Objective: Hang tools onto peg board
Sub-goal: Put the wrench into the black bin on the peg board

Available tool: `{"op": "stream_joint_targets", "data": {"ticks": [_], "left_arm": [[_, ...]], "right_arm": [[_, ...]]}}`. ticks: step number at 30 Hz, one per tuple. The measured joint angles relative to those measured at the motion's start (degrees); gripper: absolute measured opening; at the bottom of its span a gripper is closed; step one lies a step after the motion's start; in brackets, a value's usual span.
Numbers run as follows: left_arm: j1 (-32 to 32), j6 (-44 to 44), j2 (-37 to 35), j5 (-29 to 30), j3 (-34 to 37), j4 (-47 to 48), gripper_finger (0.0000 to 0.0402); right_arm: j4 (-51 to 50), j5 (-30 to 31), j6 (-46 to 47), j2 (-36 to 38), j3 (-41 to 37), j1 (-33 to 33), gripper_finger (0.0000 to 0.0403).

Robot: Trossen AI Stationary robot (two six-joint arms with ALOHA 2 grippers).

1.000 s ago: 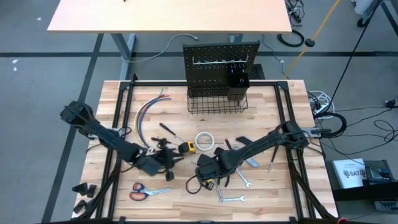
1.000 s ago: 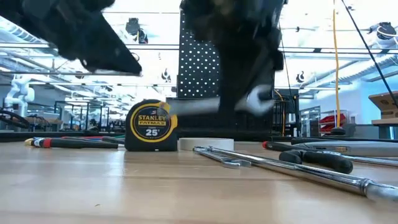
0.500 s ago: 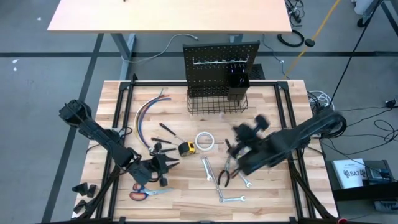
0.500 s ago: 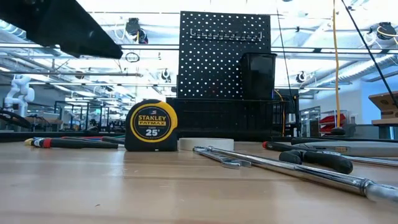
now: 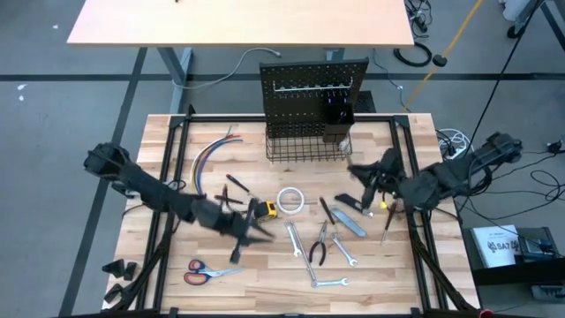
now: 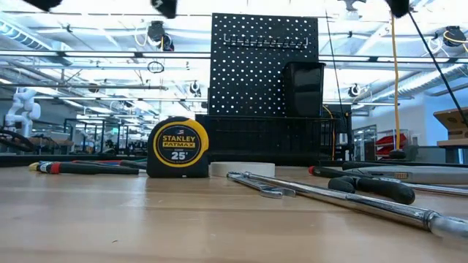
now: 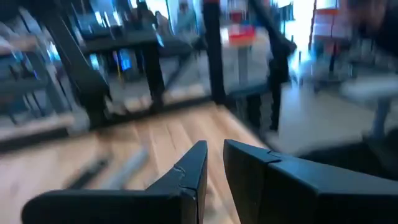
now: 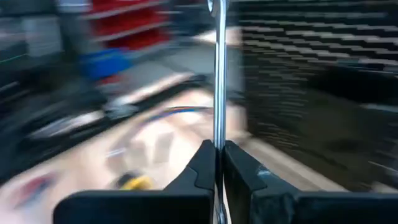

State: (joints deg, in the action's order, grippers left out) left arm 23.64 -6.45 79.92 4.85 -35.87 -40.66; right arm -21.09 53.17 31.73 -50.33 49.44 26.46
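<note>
The black peg board (image 5: 313,84) stands upright at the table's far edge with its wire basket (image 5: 307,143) and cup (image 5: 340,117). My right gripper (image 5: 364,181) is above the table, right of centre and near the basket, shut on a silver wrench (image 8: 219,68). My left gripper (image 5: 245,231) hovers left of centre, narrowly open and empty (image 7: 215,163), just near of the yellow tape measure (image 5: 265,209). Pliers (image 5: 320,245), more wrenches (image 5: 294,240) and orange-handled scissors (image 5: 207,272) lie flat on the tabletop. My right gripper pinches the wrench's shaft (image 8: 219,134) between its two fingers. The wrench runs across the fingers, and its far end (image 8: 215,7) stands up above them. The fingers come from the table's right side. The wrench is lifted clear of the table.
A white tape roll (image 5: 291,200), screwdrivers (image 5: 237,185) and a grey tool (image 5: 351,224) lie mid-table. A bundle of coloured wires (image 5: 208,159) lies at the far left. The silver hook rail (image 5: 311,87) runs across the board's upper part.
My right gripper has carried the wrench up from the table's near middle toward the right and far edges, to beside the basket. My left gripper has gone a little toward the table's right edge, to beside the tape measure.
</note>
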Motion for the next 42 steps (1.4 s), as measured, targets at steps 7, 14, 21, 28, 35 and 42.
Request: {"op": "stream_joint_targets", "data": {"ticks": [7,14,21,28,35,42], "left_arm": [[-8.3,0.6,-3.4,-1.8,-1.1,0.5,0.0061],[-10.1,4.4,-3.3,-1.7,-1.0,7.8,0.0061],[-9.9,4.6,-3.3,-1.7,-1.0,10.4,0.0061],[-9.5,4.6,-3.3,-3.1,-1.0,11.3,0.0061],[-9.5,4.6,-3.3,-3.1,-1.0,12.5,0.0061],[-9.5,4.6,-3.3,-3.1,-0.9,13.3,0.0061]], "right_arm": [[34.1,-15.1,-22.6,8.0,-15.0,-9.3,0.0004],[48.2,-15.3,-30.2,6.7,-19.7,-17.6,0.0004],[62.0,-9.3,-36.0,-1.5,-20.5,-25.3,0.0004],[69.1,-10.1,-36.8,-7.1,-20.5,-31.3,0.0004],[70.4,-10.0,-36.0,-9.4,-20.5,-33.3,0.0004],[76.1,-10.0,-40.6,-9.6,-20.5,-33.9,0.0004]]}}
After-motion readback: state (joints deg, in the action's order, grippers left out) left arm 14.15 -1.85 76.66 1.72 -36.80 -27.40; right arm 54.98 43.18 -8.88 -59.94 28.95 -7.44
